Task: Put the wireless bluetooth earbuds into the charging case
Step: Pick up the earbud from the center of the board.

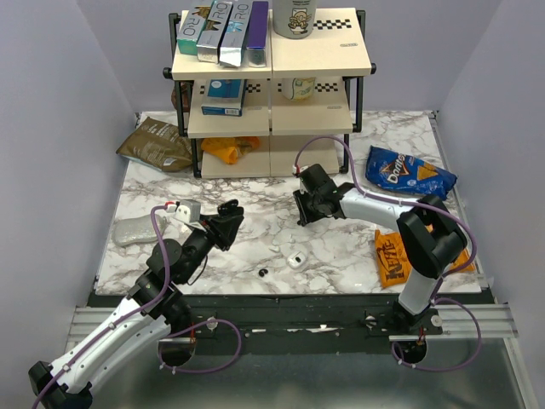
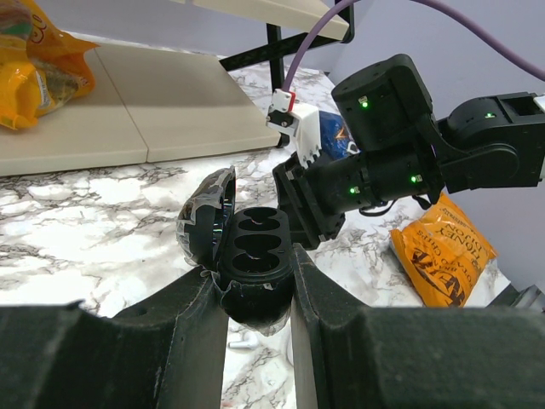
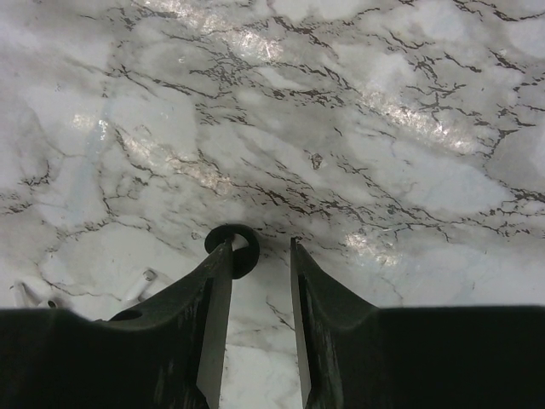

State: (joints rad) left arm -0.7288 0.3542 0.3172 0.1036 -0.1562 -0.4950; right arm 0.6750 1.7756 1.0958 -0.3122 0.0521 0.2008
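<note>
Black case (image 2: 255, 247) in left tool (image 2: 255, 274), two empty wells (image 2: 255, 223), two loose earbuds (image 1: 262, 273)

You are looking at a white table (image 1: 341, 247) veined in dark grey like marble. The case (image 2: 251, 256) is black, and so are the buds (image 1: 262, 273). You have a blue bag (image 1: 409, 173), an orange bag (image 1: 393, 258), a cream shelf (image 1: 319, 51) with black-and-white checks, and purple cables (image 1: 319, 141).

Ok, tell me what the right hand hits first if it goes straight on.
Probably the marble table, straight ahead of the right hand. A small black ring sits by one fingertip, possibly touching; depth is unclear.
</note>
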